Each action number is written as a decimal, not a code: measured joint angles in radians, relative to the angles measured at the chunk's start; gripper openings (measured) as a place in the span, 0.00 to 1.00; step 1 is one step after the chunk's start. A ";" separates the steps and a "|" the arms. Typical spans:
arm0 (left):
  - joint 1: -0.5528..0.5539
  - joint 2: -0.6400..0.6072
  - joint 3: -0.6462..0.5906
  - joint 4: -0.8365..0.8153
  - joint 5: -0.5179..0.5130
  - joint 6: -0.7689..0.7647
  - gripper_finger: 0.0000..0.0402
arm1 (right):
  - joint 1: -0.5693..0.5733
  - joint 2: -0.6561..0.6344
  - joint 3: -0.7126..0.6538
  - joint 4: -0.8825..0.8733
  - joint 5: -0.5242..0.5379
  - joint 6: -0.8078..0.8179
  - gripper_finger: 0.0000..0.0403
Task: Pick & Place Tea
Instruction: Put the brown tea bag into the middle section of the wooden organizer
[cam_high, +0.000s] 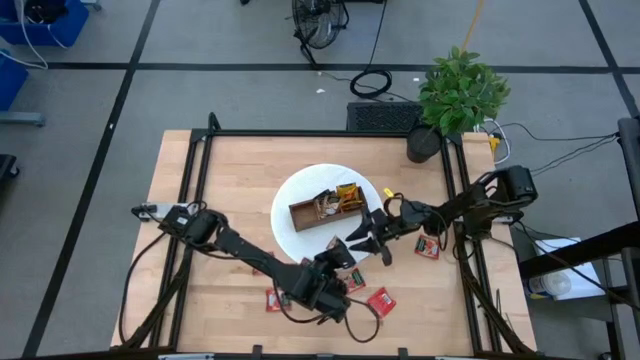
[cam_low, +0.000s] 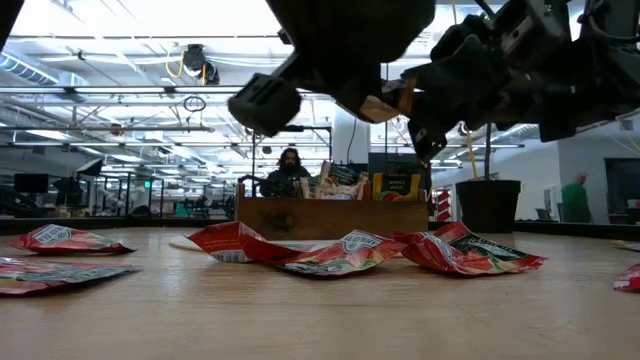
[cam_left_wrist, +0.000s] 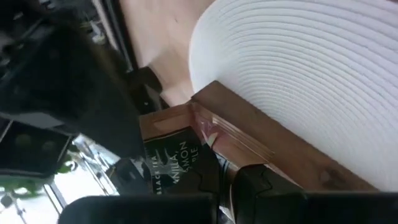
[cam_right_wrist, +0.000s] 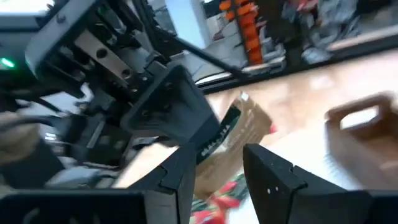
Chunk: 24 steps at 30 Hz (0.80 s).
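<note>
A tan tea sachet with a dark label (cam_right_wrist: 239, 134) hangs in the air over the table's near middle, and my left gripper (cam_high: 345, 265) is shut on it. My right gripper (cam_right_wrist: 221, 180) faces it from the right, open, with one finger on each side of the sachet's free end; I cannot tell whether they touch it. Behind them a brown wooden tray (cam_high: 312, 212) holding several sachets stands on a white plate (cam_high: 295, 195). Red sachets (cam_low: 340, 255) lie flat on the table around the grippers. My left gripper pinches the tan sachet between its two fingers at one end (cam_left_wrist: 177, 177), next to the dark printed label. The sachet is lifted clear of the table. Its free end (cam_low: 385, 103) sticks out toward my right gripper.
More red sachets lie at the near left (cam_high: 273, 298), near middle (cam_high: 381, 300) and right (cam_high: 428, 247). A potted plant (cam_high: 455, 95) stands at the far right corner. Black frame rails (cam_high: 195, 160) run along the table's sides. A person (cam_low: 288, 170) sits beyond the far edge.
</note>
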 joint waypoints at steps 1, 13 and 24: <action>-0.003 0.000 0.000 -0.013 0.002 0.005 0.03 | -0.003 0.000 0.000 0.001 -0.023 0.026 0.31; 0.002 0.000 0.000 -0.077 0.056 -0.006 0.03 | 0.003 0.000 0.061 -0.144 0.002 0.023 0.31; 0.006 0.000 0.000 -0.077 0.059 -0.010 0.03 | 0.002 -0.001 0.129 -0.337 0.003 -0.003 0.30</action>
